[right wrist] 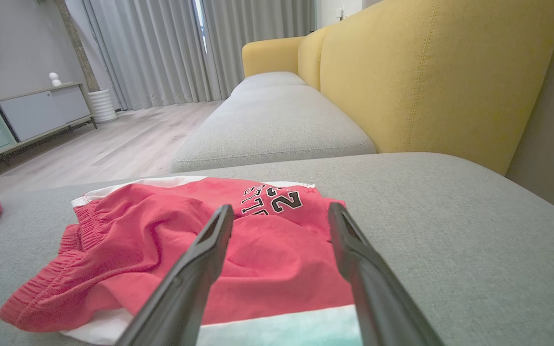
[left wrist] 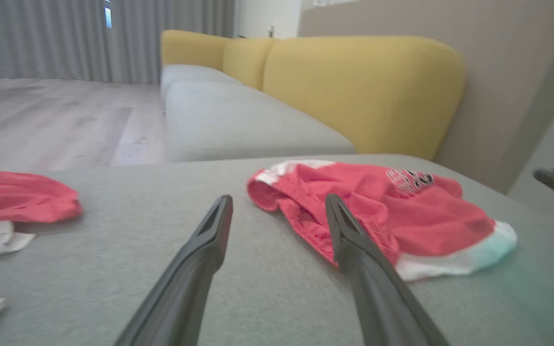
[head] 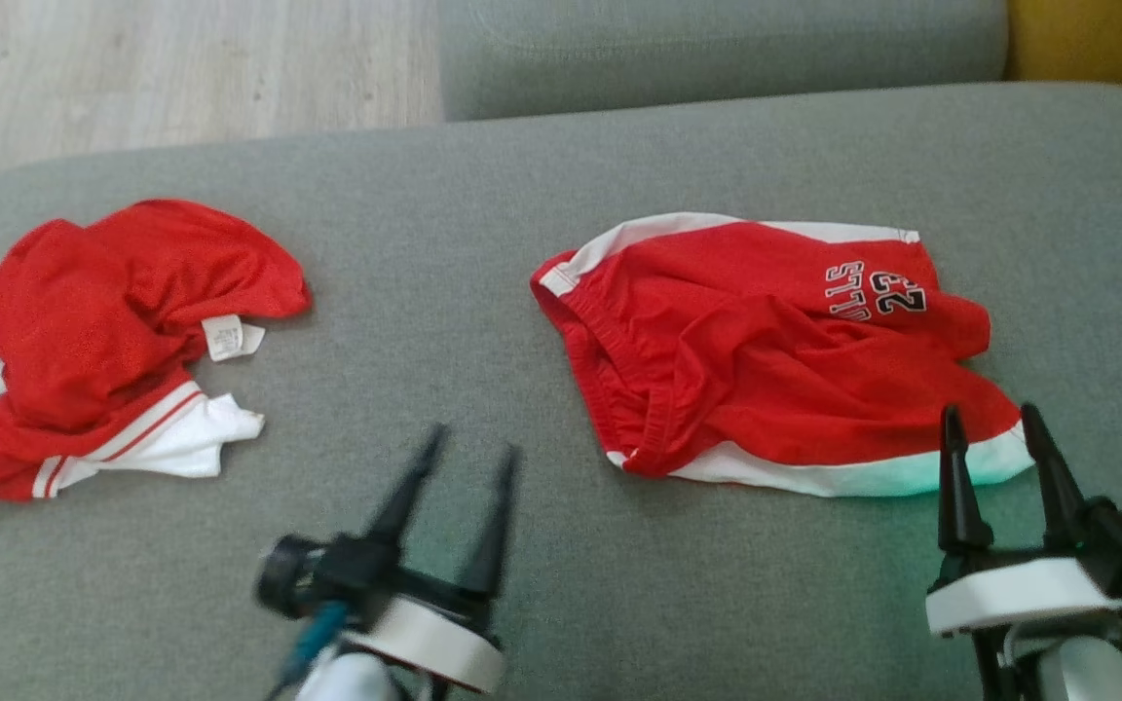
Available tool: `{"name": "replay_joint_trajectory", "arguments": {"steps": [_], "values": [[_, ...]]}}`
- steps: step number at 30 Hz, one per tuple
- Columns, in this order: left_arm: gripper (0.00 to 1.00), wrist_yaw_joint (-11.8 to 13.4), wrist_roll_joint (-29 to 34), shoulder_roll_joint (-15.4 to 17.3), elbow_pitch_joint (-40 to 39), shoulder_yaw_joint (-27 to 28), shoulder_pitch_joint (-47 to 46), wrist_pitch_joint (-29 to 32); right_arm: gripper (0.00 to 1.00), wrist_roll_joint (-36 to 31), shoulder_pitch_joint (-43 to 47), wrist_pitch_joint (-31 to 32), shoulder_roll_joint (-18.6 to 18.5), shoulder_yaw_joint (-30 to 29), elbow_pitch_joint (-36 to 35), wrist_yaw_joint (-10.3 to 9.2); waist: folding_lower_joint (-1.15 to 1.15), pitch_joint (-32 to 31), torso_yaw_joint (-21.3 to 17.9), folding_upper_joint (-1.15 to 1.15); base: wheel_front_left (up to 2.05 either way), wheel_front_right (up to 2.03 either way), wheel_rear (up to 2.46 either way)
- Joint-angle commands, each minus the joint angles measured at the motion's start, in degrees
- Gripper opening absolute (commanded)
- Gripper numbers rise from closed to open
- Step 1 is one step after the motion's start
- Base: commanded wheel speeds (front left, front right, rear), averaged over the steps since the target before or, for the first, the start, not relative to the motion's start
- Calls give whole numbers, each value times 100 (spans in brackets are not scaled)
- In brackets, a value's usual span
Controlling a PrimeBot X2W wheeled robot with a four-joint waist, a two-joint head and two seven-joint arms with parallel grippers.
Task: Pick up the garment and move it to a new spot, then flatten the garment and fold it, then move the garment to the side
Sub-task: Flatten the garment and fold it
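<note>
A red pair of shorts (head: 766,360) with white trim and a "23" print lies rumpled on the grey cushion, right of centre; this is the garment nearest my grippers. My right gripper (head: 990,411) is open just over the shorts' near white hem, with nothing between its fingers. In the right wrist view the shorts (right wrist: 258,250) lie under and ahead of the open right gripper (right wrist: 281,207). My left gripper (head: 475,440) is open above bare cushion, to the left of the shorts' waistband. The left wrist view has the shorts (left wrist: 392,211) beyond the open left gripper (left wrist: 278,199).
A second red and white garment (head: 113,321) lies crumpled at the cushion's left end, also seen low in the left wrist view (left wrist: 17,197). The grey cushion (head: 425,243) has bare room between both garments. A yellow backrest (right wrist: 426,72) rises at the right; wood floor (head: 181,68) lies beyond.
</note>
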Motion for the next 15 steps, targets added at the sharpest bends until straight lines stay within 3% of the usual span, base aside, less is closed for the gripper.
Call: {"name": "replay_joint_trajectory", "arguments": {"steps": [1,15], "values": [[100,-71,204,72,22,-129,-434,-56,100,35,-295,-76,-38,136,-249,42,0,119,-38,0,0,0,0],[100,-172,610,197,1597,-2220,-2083,417,100,57,-575,-77,-38,222,-365,42,0,638,-397,0,0,0,0]]}}
